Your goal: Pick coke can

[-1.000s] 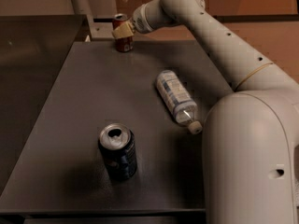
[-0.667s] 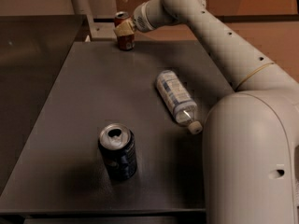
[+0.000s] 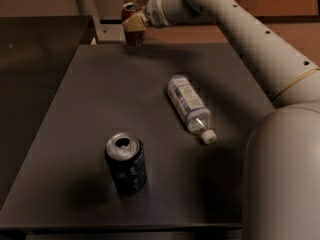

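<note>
The gripper point(image 3: 133, 25) is at the far edge of the bench point(image 3: 75, 109), a little left of the middle of that edge, reached in from the right by the long white arm point(image 3: 250, 36). Its tan fingers point(image 3: 135, 23) are closed in on the coke can point(image 3: 134, 39), one crossing the near side of the can at mid-height and the other hidden behind it, so the can sits clamped between them. The coke can stands upright in that grip, its silver top showing above the finger and its red lower body below it. Its base is right at the line of the far edge, and it hangs above the surface.

Near the middle of the bench, towards the right edge, a clear plastic water bottle point(image 3: 186, 101) lies on its side, its white cap point(image 3: 208, 136) pointing to the front right corner. Close to the front edge, left of centre, a dark blue can point(image 3: 126, 165) stands upright with its silver top opened. Both are well apart from the gripper and from each other.

The robot's rounded white body point(image 3: 285, 179) fills the view past the front right corner. A pale post point(image 3: 86, 4) rises behind the far left corner.
</note>
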Tool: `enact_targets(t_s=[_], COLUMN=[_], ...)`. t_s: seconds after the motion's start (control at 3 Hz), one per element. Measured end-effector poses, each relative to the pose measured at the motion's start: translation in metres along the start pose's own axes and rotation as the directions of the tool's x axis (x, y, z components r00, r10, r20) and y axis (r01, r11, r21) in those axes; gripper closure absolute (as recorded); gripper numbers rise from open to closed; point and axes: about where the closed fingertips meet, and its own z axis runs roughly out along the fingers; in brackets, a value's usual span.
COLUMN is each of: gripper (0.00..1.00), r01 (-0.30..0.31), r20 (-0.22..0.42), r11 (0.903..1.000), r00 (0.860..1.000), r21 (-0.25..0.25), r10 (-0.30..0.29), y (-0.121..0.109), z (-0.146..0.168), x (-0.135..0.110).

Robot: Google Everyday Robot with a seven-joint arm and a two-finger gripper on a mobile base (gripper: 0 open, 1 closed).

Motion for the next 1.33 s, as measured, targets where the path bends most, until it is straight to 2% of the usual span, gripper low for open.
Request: enact_targets(t_s=[0.33, 0.67, 1.0, 1.33], gripper=[1.0, 1.0, 1.0, 1.0], r01=[0.047, 0.104, 0.158, 0.201], r20=[0.033, 0.039, 0.036, 0.013], r11=[0.9985, 0.9928, 0.9838, 0.9711], r00=[0.998, 0.994, 0.987, 0.98], r21=[-0.029, -0.059, -0.086, -0.129], r10=[-0.046, -0.102, -0.155, -0.201], y=[0.023, 0.044, 0.059, 0.072], z=[-0.028, -0.051, -0.069, -0.082], x=[-0.021, -0.041, -0.058, -0.062])
